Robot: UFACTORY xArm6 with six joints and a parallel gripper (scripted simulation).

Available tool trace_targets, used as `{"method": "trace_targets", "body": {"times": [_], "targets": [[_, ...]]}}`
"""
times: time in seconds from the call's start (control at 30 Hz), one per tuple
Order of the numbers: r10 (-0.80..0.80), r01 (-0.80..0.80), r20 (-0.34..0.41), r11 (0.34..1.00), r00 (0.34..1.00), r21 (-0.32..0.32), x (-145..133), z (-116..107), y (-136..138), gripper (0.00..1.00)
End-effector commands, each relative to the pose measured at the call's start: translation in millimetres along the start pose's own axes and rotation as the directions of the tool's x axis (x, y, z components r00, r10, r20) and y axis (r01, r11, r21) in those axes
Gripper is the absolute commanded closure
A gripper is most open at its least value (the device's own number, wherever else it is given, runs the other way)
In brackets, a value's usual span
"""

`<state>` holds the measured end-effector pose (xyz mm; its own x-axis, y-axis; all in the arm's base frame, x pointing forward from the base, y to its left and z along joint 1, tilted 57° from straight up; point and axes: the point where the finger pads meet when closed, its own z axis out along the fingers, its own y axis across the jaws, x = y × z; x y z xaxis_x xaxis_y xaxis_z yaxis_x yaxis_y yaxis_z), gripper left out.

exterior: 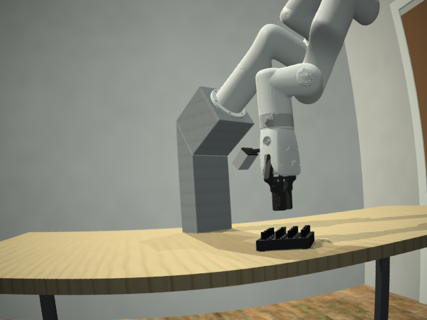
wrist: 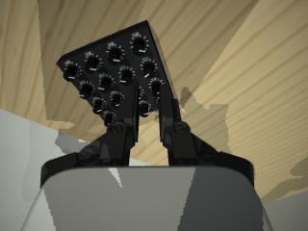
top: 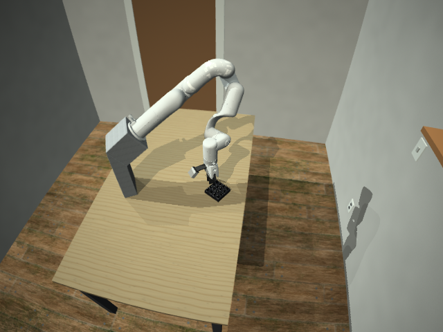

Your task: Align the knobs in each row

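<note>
The black knob box stands on its feet on the wooden table, near the right edge. In the side view the knob box shows several rows of upright black knobs. My gripper hangs a short way above the box and touches no knob. In the wrist view the box lies turned at an angle, with white lines visible on the knobs. The two fingers of my gripper stand a narrow gap apart with nothing between them, over the near corner of the box. The fingers hide some of the knobs there.
The arm's grey pedestal stands on the table to the left of the box, and it also shows in the side view. The table's right edge is close beside the box. A brown door is behind the table.
</note>
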<state>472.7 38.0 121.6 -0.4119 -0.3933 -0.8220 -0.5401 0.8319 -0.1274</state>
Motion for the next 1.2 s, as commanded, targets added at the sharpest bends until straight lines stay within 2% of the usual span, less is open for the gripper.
{"method": "trace_targets", "body": {"times": [0.0,0.13,0.2,0.23,0.47,0.7,0.77,0.83,0.9,1.17], "targets": [[-0.155,0.155,0.008,0.988,0.988,0.016,-0.2,-1.4,-0.3,0.81],[-0.287,0.287,0.006,0.958,0.958,0.017,-0.2,-2.4,-0.4,0.81],[-0.287,0.287,0.006,0.958,0.958,0.017,-0.2,-2.4,-0.4,0.81],[-0.367,0.367,0.004,0.930,0.930,0.017,-0.3,-3.1,-0.4,0.81],[-0.558,0.558,0.000,0.830,0.830,0.018,-0.4,-4.7,-0.5,0.81],[-0.737,0.737,-0.004,0.676,0.676,0.017,-0.4,-6.5,-0.5,0.81],[-0.737,0.737,-0.004,0.676,0.676,0.017,-0.4,-6.5,-0.5,0.81],[-0.813,0.813,-0.006,0.583,0.583,0.017,-0.5,-7.4,-0.6,0.81],[-0.837,0.837,-0.007,0.547,0.548,0.016,-0.5,-7.7,-0.6,0.81],[-0.953,0.953,-0.011,0.302,0.302,0.014,-0.6,-9.7,-0.6,0.81]]}}
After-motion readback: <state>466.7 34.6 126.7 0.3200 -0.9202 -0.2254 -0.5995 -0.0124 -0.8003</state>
